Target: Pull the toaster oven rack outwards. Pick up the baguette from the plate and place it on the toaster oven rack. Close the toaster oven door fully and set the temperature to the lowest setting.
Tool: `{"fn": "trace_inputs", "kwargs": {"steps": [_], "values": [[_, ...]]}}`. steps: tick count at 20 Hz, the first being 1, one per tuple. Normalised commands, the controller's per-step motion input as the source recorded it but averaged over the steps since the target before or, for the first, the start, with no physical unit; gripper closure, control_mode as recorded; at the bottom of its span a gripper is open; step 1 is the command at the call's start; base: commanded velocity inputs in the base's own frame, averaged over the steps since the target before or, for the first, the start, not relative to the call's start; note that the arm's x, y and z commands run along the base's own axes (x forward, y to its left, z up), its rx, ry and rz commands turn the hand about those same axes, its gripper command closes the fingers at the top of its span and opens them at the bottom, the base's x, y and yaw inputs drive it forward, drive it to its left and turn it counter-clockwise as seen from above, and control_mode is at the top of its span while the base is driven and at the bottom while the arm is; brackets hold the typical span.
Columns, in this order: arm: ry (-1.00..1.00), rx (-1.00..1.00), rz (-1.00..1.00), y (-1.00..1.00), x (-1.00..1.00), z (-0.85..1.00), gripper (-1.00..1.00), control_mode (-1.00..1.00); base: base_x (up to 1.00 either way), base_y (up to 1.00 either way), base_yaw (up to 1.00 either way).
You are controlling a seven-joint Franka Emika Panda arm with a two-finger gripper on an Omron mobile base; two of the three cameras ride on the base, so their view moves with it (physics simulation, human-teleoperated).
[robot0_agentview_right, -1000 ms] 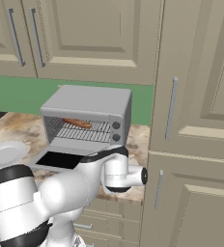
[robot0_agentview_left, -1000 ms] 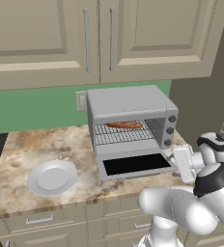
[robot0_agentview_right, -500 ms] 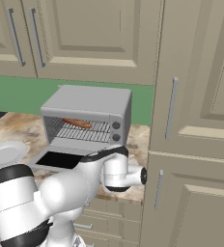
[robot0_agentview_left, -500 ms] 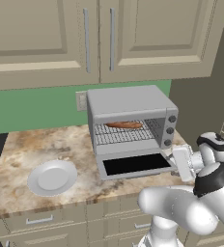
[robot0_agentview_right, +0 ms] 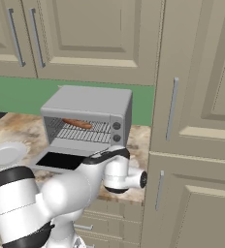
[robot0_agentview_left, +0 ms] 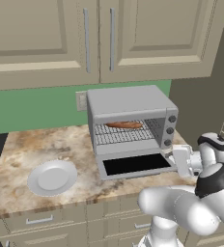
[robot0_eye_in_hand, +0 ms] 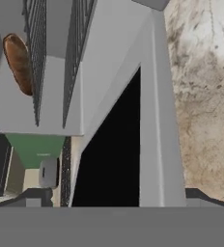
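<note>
Brown baguette (robot0_agentview_left: 124, 125) already lies on the toaster oven rack (robot0_agentview_left: 126, 133), above and beyond the gripper (robot0_agentview_left: 174, 157). Nothing has shifted over the last second: jaws spread wide, empty, beside the lowered toaster oven door (robot0_agentview_left: 135, 164), not yet lifted.

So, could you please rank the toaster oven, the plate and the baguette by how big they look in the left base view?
1. Toaster oven, clearly largest.
2. Plate, on the counter.
3. Baguette, smallest, lying on the rack inside the oven; it sits slightly farther back, but the gap is too wide to matter.
</note>
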Motion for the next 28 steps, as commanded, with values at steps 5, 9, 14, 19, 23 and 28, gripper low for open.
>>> {"fn": "trace_inputs", "kwargs": {"steps": [5,9,14,19,23,28], "values": [[-0.07,0.01,0.0,0.29,0.0,0.05,-1.0,-1.0,0.0,0.0,0.0],[-0.01,0.01,0.0,0.28,0.0,0.11,-1.0,-1.0,0.0,0.0,0.0],[0.0,0.03,0.01,0.26,-0.02,0.29,-1.0,-1.0,0.0,0.0,0.0],[0.0,0.07,0.05,0.29,-0.17,0.44,-1.0,-1.0,0.0,0.0,0.0],[-0.04,0.07,0.04,0.31,-0.14,0.49,-1.0,-1.0,0.0,0.0,0.0],[-0.08,0.07,0.02,0.23,-0.09,0.53,-1.0,-1.0,0.0,0.0,0.0]]}}
